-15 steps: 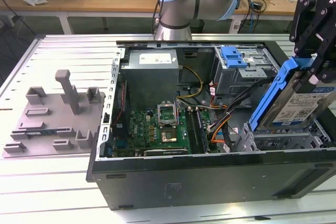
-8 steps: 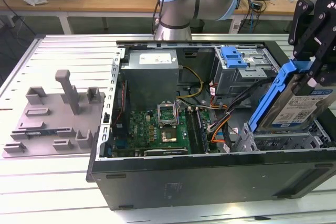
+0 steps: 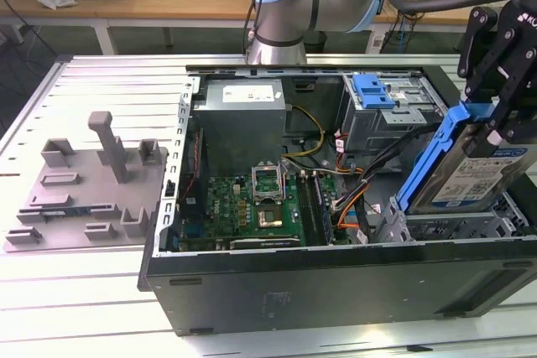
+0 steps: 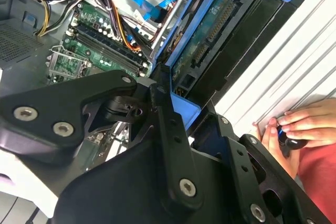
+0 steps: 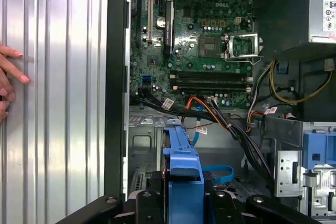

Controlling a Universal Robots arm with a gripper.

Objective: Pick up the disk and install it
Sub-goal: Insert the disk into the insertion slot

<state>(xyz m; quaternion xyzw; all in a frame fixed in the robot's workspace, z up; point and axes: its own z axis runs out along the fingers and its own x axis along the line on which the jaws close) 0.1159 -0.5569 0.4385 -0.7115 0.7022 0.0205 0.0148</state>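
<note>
A: Black linkage up close. Gripper [image 4: 170,100] clamped on the disk [image 3: 470,178], jaws pinching its blue frame.
B: Disk where?
A: Tilted, low end over the drive bay [image 3: 445,228], at the exterior view's right of the case [image 3: 336,287].
B: Risks?
A: Skewed entry could jam on the bay rim or snag the cables [image 5: 233,129] beside it. A person's hand [image 4: 302,124] rests on the table [image 5: 63,103] near the case.
</note>
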